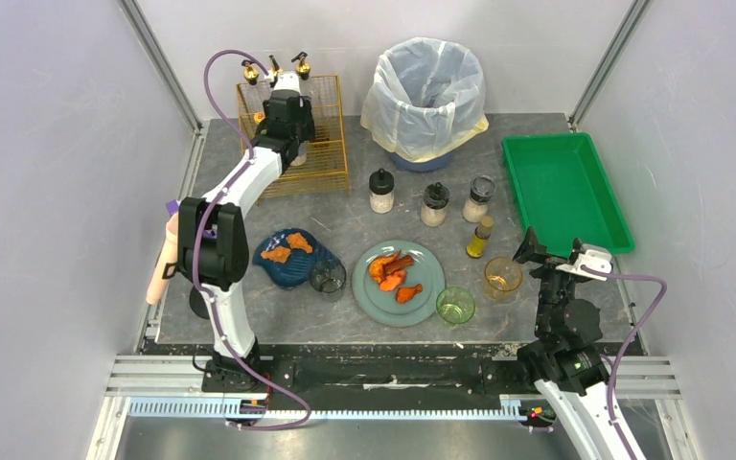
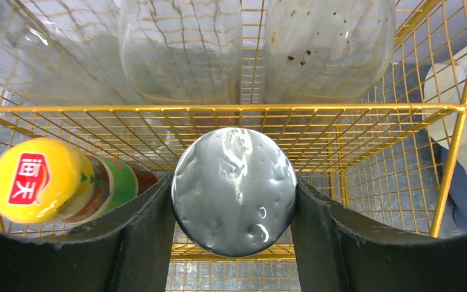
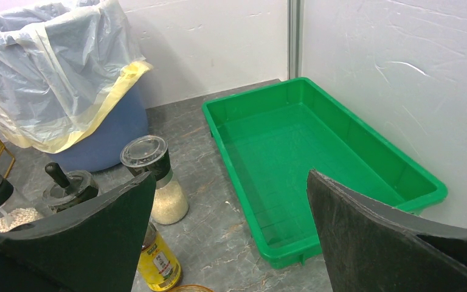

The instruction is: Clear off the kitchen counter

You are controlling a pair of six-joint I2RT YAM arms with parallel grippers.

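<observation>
Up at eleven o'clock, the left gripper (image 2: 234, 182) clamps a silver-capped container (image 2: 234, 201) inside the wire rack (image 2: 352, 108); at four o'clock, the right gripper (image 3: 229, 176) gapes empty.

left arm (image 1: 240, 192) stretched far, left fingers (image 2: 137, 243) gripping silver cap (image 2: 235, 190), right arm (image 1: 563, 321) folded, right fingers (image 3: 79, 243) wide

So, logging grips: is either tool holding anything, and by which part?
Left tool grips a silver-topped container by its sides; right tool holds nothing.
</observation>
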